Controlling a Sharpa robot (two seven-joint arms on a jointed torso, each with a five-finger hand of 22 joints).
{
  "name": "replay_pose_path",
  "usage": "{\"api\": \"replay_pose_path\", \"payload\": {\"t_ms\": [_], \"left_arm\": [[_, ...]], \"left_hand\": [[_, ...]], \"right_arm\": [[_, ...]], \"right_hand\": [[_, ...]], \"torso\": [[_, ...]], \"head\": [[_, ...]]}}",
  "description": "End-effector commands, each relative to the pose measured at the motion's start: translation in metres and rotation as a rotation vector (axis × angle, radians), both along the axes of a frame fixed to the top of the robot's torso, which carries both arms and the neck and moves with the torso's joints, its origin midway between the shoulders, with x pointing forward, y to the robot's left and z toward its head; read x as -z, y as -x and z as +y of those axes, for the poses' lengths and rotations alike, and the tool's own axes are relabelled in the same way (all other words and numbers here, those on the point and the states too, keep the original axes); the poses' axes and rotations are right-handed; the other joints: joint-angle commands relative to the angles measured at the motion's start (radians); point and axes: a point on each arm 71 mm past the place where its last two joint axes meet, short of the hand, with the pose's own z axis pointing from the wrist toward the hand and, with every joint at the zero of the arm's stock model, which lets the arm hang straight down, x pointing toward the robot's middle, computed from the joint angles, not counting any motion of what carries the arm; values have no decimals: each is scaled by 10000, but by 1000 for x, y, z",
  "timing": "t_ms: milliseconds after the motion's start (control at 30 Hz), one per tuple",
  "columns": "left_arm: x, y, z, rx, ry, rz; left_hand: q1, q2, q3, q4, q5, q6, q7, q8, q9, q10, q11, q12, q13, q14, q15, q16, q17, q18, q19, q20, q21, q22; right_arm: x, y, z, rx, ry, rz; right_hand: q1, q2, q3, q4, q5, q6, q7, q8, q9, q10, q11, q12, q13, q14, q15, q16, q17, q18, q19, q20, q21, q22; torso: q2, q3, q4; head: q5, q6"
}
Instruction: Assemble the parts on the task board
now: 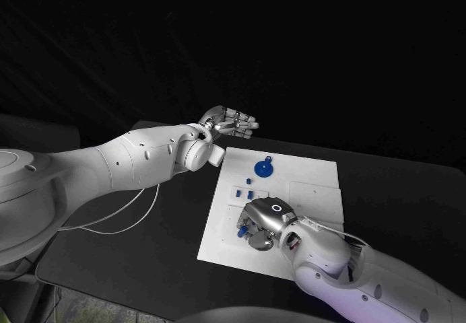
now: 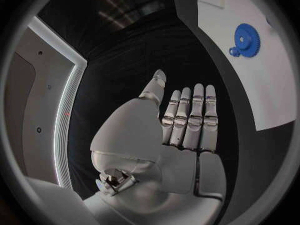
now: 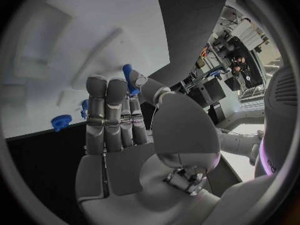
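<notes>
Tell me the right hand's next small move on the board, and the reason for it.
Probably carry the small blue part pinched by the right hand toward its seat on the task board. The hand sits low over the board's near end; the blue gear lies farther up. The left hand hangs off the board, holding nothing.

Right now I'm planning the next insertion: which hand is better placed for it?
Likely the right hand: it is over the task board, pinching a blue part. The left hand is open, off the board's far corner.
</notes>
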Motion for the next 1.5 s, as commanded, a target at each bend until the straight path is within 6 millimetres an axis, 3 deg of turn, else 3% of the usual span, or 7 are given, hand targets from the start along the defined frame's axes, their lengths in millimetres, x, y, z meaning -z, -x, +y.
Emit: {"api": "replay_pose_path", "payload": {"t_ms": [33, 1000, 1100, 1200, 1267, 1400, 1500], "left_arm": [[-1, 0, -2, 159, 108, 22], [0, 0, -4, 212, 114, 60], [0, 0, -4, 214, 113, 66], [0, 0, -3, 206, 108, 73], [0, 0, -3, 203, 105, 80], [0, 0, -3, 196, 100, 92], [0, 0, -2, 184, 93, 99]], "left_hand": [[-18, 61, -30, -4, -58, -51, 37, -9, 6, -94, 5, 22, 12, -45, 9, -42, -14, -8, -12, 10, 13, -16], [-18, 61, -30, -4, -58, -51, 37, -9, 6, -94, 5, 22, 12, -45, 9, -42, -14, -8, -12, 10, 13, -16], [-7, 64, -36, 14, -59, -54, 36, -10, 5, -107, 8, 22, 12, -57, 13, -41, -14, -8, -20, 14, 10, -17], [-7, 64, -36, 14, -59, -54, 36, -10, 5, -107, 8, 22, 12, -57, 13, -41, -14, -8, -20, 14, 10, -17], [-18, 77, -37, 26, -58, -56, 38, -9, 5, -106, 8, 22, 12, -57, 15, -41, -14, -8, -19, 14, 11, -16], [-18, 77, -37, 26, -58, -56, 38, -9, 5, -106, 8, 22, 12, -57, 15, -41, -14, -8, -19, 14, 11, -16], [-10, 79, -38, 28, -59, -117, 41, -14, 2, -109, 9, 21, 12, -54, 13, -40, -14, -7, -19, 14, 11, -16]], "right_arm": [[1, 1, 1, -48, 306, -200], [8, 8, 12, -245, 720, -249], [8, 8, 12, -213, 544, -184], [8, 7, 10, -149, 311, -197], [7, 6, 10, -118, 188, -215], [6, 6, 9, -60, -97, -269], [4, 5, 7, 33, -517, -344]], "right_hand": [[-18, 82, 53, -16, 35, 52, 6, 35, 58, 55, -5, 37, 15, 6, -67, -33, 14, 160, 409, -35, -18, 37], [-129, 18, -167, 63, 31, -172, 65, 18, 25, -194, 56, 20, 1, -48, -25, -95, 9, 143, 361, -12, -318, 25], [-104, -139, -630, 165, 29, -605, 140, 31, 20, -584, 179, 25, -3, -46, 73, -93, -11, 194, 372, 88, -455, -49], [-294, -557, -895, 244, 84, -1128, 249, 8, -13, -1350, 428, 20, -20, -43, 236, -108, -68, 272, 378, 217, -703, -162], [-325, -965, -1679, 396, 186, -1837, 304, 43, -9, -2066, 611, 51, -11, -104, 373, -153, -156, 396, 331, 373, -1157, -371], [549, -963, -3522, 894, 439, -2462, 341, 40, -7, -3094, 827, 149, -12, -240, 516, -142, -316, 604, 296, 533, -1935, -806], [909, -1098, -3775, 1446, 402, -2620, 333, 21, -17, -3289, 864, 215, -23, -292, 545, -74, -477, 692, 333, 583, -2062, -944]], "torso": [[-2, -5, 4], [-2, -3, 4], [-5, -6, 1], [-6, -11, -6], [-4, -8, -5], [-3, -2, -6], [-1, 6, -4]], "head": [[10, -12], [50, -90], [48, -95], [49, -92], [51, -91], [42, -89], [29, -89]]}}
